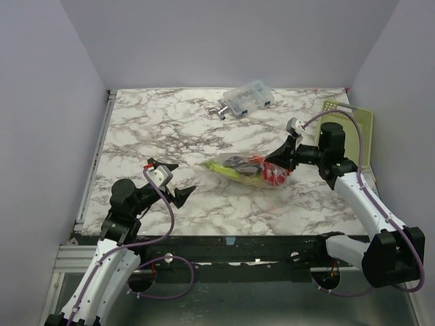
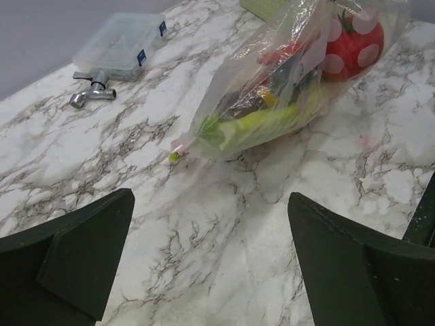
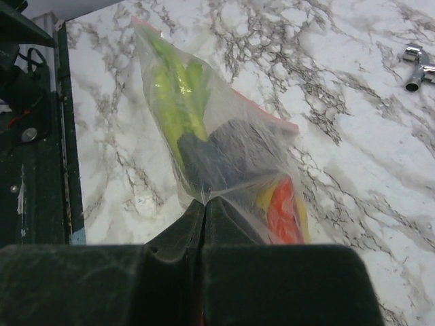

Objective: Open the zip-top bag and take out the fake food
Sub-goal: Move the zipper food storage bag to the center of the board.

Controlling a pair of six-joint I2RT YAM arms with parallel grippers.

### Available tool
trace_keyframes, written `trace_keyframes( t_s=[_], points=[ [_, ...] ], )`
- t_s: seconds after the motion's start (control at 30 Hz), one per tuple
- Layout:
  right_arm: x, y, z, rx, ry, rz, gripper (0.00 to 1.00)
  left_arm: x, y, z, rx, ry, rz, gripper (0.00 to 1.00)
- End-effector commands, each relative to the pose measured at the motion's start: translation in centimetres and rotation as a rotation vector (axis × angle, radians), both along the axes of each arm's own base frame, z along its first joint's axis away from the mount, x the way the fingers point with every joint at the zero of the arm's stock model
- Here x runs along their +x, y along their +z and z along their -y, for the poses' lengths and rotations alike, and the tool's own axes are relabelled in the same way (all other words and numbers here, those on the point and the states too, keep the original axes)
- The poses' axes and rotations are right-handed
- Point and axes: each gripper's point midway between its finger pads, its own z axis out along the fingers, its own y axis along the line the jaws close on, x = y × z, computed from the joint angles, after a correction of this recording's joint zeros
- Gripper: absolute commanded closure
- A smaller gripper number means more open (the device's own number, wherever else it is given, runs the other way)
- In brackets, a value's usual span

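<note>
The clear zip-top bag point(image 1: 246, 171) is held up over the marble table near the middle. Fake food shows through it: a green stalk point(image 2: 262, 122), a dark piece point(image 3: 204, 163), a red piece point(image 2: 353, 41) and orange and yellow pieces point(image 3: 282, 207). Its pink zipper strip point(image 3: 262, 109) runs along the far edge in the right wrist view. My right gripper point(image 1: 275, 163) is shut on a pinch of the bag's plastic point(image 3: 204, 201) at its right end. My left gripper point(image 1: 175, 180) is open and empty, left of the bag, its jaws wide apart over bare table point(image 2: 211, 197).
A small clear plastic box point(image 1: 249, 98) and a metal fitting point(image 1: 219, 109) sit at the back of the table. A green perforated basket point(image 1: 355, 125) lies at the right edge. White walls enclose three sides.
</note>
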Motion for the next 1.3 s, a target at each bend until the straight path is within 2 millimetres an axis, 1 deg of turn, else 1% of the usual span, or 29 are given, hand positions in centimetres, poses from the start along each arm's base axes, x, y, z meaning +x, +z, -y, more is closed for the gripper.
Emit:
trace_keyframes(
  t_s=[0.0,0.13,0.23,0.3,0.47,0.57,0.7,0.8,0.83,0.97,1.07,1.13,1.2,1.27],
  points=[
    [-1.9,0.4,-0.4,0.022,0.110,0.051,0.99,-0.4,0.2,0.7,0.039,-0.071,0.067,0.02],
    [-2.8,-0.4,-0.5,0.021,0.147,0.060,0.99,-0.5,0.1,0.8,0.040,-0.078,0.090,0.01],
    [-3.3,-0.5,-0.6,0.026,0.171,0.071,1.00,-0.6,0.1,1.1,0.037,-0.099,0.111,0.02],
    [-3.5,-0.4,-0.6,0.029,0.180,0.074,0.99,-0.6,0.0,1.3,0.040,-0.116,0.100,0.05],
    [-3.8,-0.5,-0.5,0.028,0.193,0.082,0.99,-0.4,-0.7,2.1,0.080,-0.158,0.086,0.17],
    [-3.9,-0.4,-0.5,0.025,0.196,0.087,0.99,-0.4,-1.6,2.6,0.144,-0.184,0.100,0.20],
    [-4.0,-0.4,-0.5,0.025,0.199,0.089,1.00,0.6,-3.0,3.0,0.247,-0.169,0.111,0.25],
    [-4.1,-0.5,-0.5,0.025,0.201,0.089,0.99,1.2,-3.6,3.4,0.297,-0.175,0.094,0.36],
    [-4.1,-0.5,-0.5,0.026,0.201,0.090,0.99,1.3,-4.3,3.4,0.320,-0.179,0.063,0.39],
    [-4.2,-0.5,-0.5,0.027,0.204,0.090,0.99,1.3,-5.4,3.8,0.357,-0.198,0.027,0.50],
    [-4.2,-0.5,-0.5,0.027,0.204,0.091,0.99,1.3,-5.3,3.8,0.367,-0.191,0.043,0.57],
    [-4.2,-0.5,-0.5,0.028,0.205,0.090,0.99,1.3,-5.1,3.8,0.365,-0.185,0.057,0.65],
    [-4.3,-0.6,-0.5,0.029,0.208,0.089,0.99,1.3,-4.7,3.8,0.359,-0.179,0.064,0.76],
    [-4.3,-0.6,-0.4,0.027,0.205,0.092,0.99,1.3,-4.2,3.8,0.349,-0.176,0.079,0.83]
  ],
)
